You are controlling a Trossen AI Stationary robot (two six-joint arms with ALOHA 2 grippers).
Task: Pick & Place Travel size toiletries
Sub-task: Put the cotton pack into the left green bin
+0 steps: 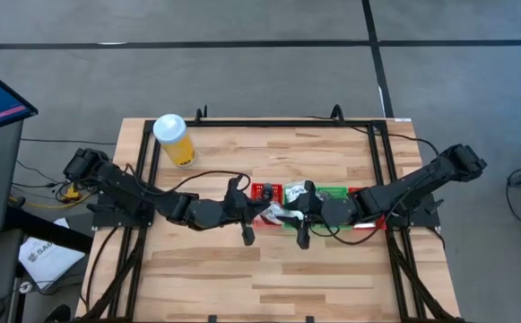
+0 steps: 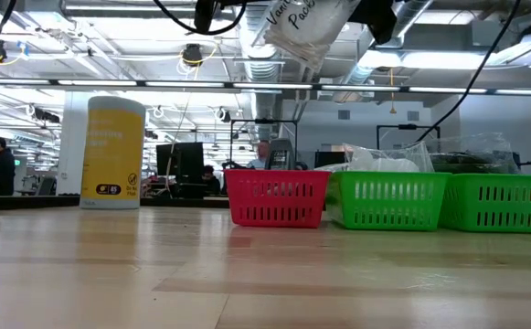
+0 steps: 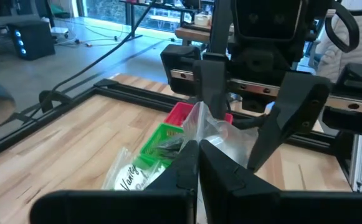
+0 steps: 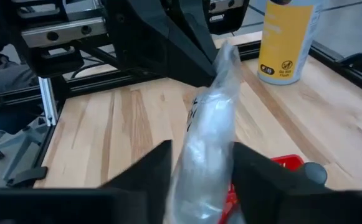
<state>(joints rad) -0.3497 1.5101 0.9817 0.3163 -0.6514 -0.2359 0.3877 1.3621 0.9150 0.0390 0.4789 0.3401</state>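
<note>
A clear plastic bag (image 1: 276,213) with a handwritten label hangs high over the red tray (image 1: 264,191) and green trays (image 1: 332,193); it shows at the top of the low view (image 2: 303,27). My left gripper (image 3: 197,163) is shut on it, coming from the table's left. My right gripper (image 4: 202,168) comes from the right and stands open, with one finger (image 3: 210,87) and the other finger (image 3: 286,124) on either side of the bag's other end (image 4: 207,124). More clear and white packets (image 2: 379,163) lie in a green tray (image 2: 388,199). My left gripper pinches the bag between its two shut fingers at the end nearest that gripper. The fingers come roughly level from the table's left. The bag is lifted clear, the rest of it reaching to my right gripper. My right gripper has the bag between its fingers; I cannot tell whether they touch it.
A yellow cylinder with a white lid (image 1: 175,139) stands at the far left of the table. The trays sit in a row at mid table, the red one (image 2: 276,196) leftmost. Bare wood (image 1: 269,278) lies toward the near edge. A black frame (image 1: 269,121) borders the tabletop.
</note>
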